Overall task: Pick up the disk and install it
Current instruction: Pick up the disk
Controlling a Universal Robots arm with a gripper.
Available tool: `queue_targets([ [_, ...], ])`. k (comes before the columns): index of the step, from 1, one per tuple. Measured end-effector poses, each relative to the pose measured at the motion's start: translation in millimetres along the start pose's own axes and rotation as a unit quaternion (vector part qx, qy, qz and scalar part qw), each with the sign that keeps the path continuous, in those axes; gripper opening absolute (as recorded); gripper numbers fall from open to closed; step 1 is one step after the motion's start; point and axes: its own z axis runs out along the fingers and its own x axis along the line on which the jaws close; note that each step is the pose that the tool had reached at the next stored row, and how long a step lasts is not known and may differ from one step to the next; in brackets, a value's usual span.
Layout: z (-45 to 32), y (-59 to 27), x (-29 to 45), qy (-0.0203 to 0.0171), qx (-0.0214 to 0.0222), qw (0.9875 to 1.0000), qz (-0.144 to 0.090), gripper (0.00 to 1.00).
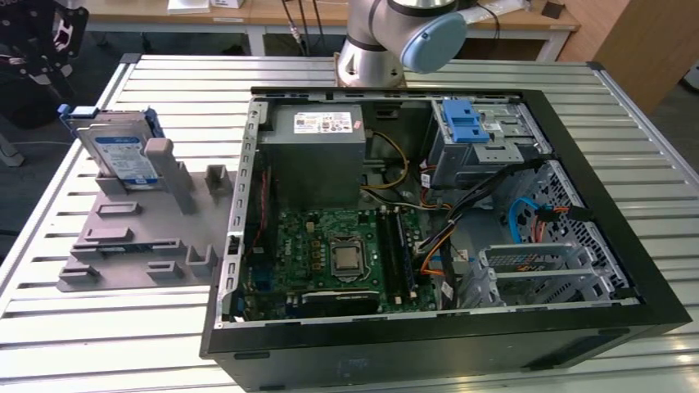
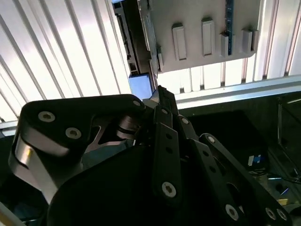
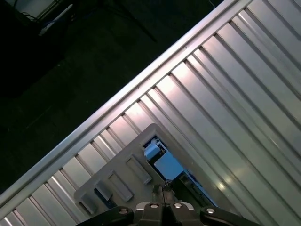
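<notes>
The disk, a silver drive with a blue-and-white label in a blue carrier, stands upright in a slot of the grey holder plate on the exterior view's left. My gripper hangs above and beyond it, near the table's corner, apart from it. In the second wrist view the black fingers meet at the tip of the gripper, shut and holding nothing, with the disk edge-on past them. The first wrist view shows the gripper just short of the disk.
An open black computer case lies on the slatted metal table. Inside are a large grey box with a white sticker, a green board and a grey cage with a blue latch. The arm's base stands behind the case.
</notes>
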Motion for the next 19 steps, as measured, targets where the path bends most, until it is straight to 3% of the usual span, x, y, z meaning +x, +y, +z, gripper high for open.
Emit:
queue_targets([
  [3, 0.2, 0.0, 0.0, 0.0009, 0.0004, 0.9996, -0.027, 0.11],
  [6, 0.8, 0.0, 0.0, 0.001, 0.0024, 0.9979, -0.065, 0.11],
  [8, 0.9, 0.0, 0.0, 0.0009, 0.0037, 0.9963, -0.086, 0.11],
  [9, 1.0, 0.0, 0.0, 0.0011, 0.0043, 0.9949, -0.101, 0.11],
  [13, 1.1, 0.0, 0.1, 0.0018, 0.0048, 0.9916, -0.129, 0.11],
  [19, 1.4, 0.0, 0.0, 0.0023, 0.0048, 0.9856, -0.169, 0.11],
])
